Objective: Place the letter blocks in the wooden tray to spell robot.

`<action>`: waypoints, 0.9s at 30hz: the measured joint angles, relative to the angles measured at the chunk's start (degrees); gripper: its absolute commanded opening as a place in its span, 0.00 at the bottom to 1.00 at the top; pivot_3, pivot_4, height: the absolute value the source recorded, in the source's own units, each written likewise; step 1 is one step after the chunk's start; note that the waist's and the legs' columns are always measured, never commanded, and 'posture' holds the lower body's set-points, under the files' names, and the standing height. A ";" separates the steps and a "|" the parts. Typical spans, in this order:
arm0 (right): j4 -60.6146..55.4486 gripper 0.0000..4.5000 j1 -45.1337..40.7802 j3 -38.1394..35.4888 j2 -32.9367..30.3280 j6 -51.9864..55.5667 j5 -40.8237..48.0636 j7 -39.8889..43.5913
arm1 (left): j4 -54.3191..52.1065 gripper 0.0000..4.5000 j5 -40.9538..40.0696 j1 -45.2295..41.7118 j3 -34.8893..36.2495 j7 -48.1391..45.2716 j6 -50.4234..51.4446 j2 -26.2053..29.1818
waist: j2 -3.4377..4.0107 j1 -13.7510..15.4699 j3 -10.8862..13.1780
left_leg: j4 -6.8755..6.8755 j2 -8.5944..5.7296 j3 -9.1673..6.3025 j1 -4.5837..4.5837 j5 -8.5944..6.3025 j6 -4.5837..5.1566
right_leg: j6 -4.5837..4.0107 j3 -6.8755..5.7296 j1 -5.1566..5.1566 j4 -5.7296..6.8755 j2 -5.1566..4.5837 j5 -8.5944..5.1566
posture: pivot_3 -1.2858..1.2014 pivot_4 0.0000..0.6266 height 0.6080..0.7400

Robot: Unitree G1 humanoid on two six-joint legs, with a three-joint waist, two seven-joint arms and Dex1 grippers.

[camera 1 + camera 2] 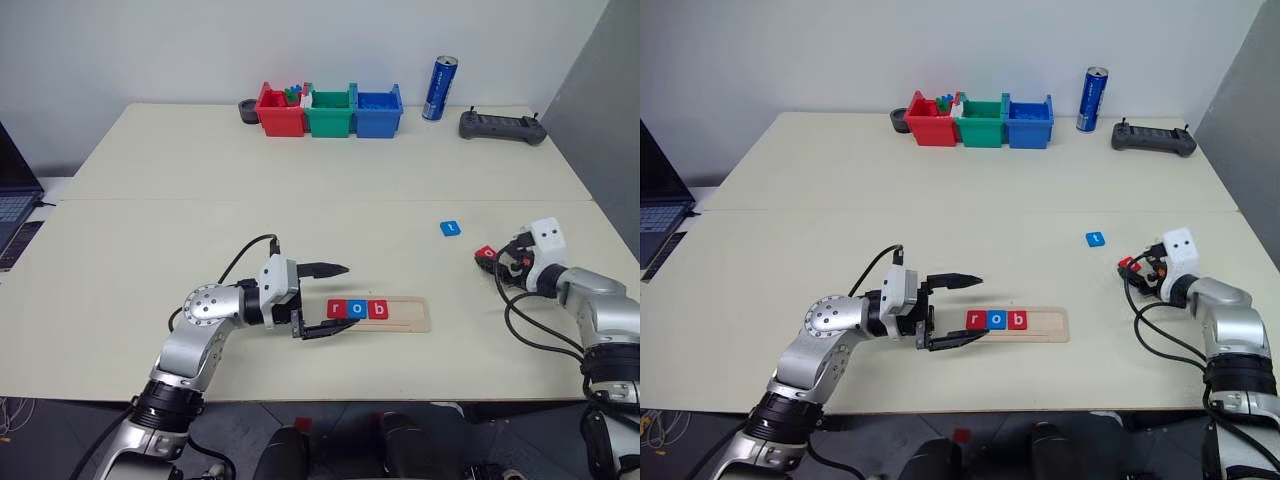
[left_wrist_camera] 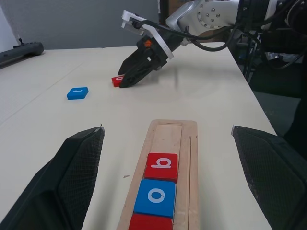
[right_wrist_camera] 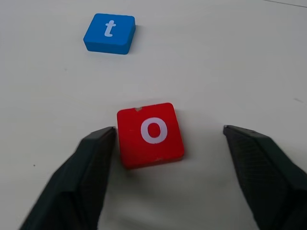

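Right jaws (image 3: 165, 139) are apart around the red o tile (image 3: 150, 134), one finger touching its edge — centre it before you close, then lift straight. Left jaws (image 1: 322, 300) gape idle at the wooden tray (image 1: 408, 313) end; r-o-b sits there, blue t (image 1: 450, 228) beyond the o.

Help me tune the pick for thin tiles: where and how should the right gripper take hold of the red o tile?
Grip the red o tile by two opposite side edges, coming down from above. It lies flat on the table, so only its thin edges offer purchase. The right gripper already straddles it, one finger touching an edge.
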 measured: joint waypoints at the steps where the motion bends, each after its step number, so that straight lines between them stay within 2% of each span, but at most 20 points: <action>1: -0.05 0.55 -0.03 0.02 0.09 0.04 0.03 0.01 | -0.02 1.00 0.00 0.10 0.00 0.06 0.00 0.06 | 0.00 0.00 0.00 | 0.00 0.00 0.00 0.00 0.00 0.00 | 0.00 0.00 0.00 0.00 0.00 0.00 | 0.52 0.24 1.00; 4: -0.24 0.32 -0.02 0.06 0.38 0.07 0.03 0.03 | -0.25 1.00 0.00 0.65 0.01 0.39 0.00 0.42 | 0.01 -0.01 0.00 | 0.00 0.00 0.00 0.00 0.00 0.00 | 0.00 0.00 0.00 0.00 0.00 0.00 | 0.52 0.24 1.00; 9: -3.40 0.32 1.53 -0.03 0.66 1.05 0.07 -1.08 | -0.94 1.00 -0.02 1.40 0.00 0.83 0.02 0.85 | 0.01 0.08 -0.01 | -0.01 0.00 -0.02 -0.01 0.00 0.00 | 0.00 -0.01 0.00 0.00 0.00 0.00 | 0.52 0.24 1.00; 15: -27.58 0.32 13.38 -1.34 3.75 14.59 3.60 -7.10 | -2.42 1.00 -0.08 2.05 0.03 0.99 0.18 1.43 | 0.08 0.34 -0.04 | -0.07 0.00 -0.09 -0.06 0.00 0.00 | 0.00 -0.04 -0.04 0.00 -0.01 0.00 | 0.52 0.24 1.00; 20: -52.11 0.32 24.80 -3.14 13.10 30.89 5.68 -18.10 | -2.59 1.00 -0.22 2.12 0.37 0.98 0.36 2.03 | 0.13 0.50 -0.09 | -0.06 0.02 -0.09 -0.05 0.00 0.00 | 0.01 -0.04 -0.04 0.00 0.01 -0.01 | 0.52 0.24 1.00; 26: -61.30 0.32 28.79 -1.63 17.67 37.38 4.42 -26.07 | -2.59 1.00 -0.27 2.06 0.36 0.92 0.74 2.05 | 0.11 0.50 -0.12 | -0.05 0.02 -0.08 -0.03 0.01 -0.02 | 0.02 -0.05 -0.01 -0.06 0.03 -0.03 | 0.52 0.24 1.00; 27: -62.08 0.40 29.12 -1.46 18.36 38.18 4.37 -26.96 | -2.59 1.00 -0.28 2.00 0.36 0.86 0.97 2.05 | 0.11 0.50 -0.12 | -0.06 0.02 -0.08 -0.03 0.01 -0.02 | 0.02 -0.04 -0.01 -0.07 0.03 -0.03 | 0.52 0.24 1.00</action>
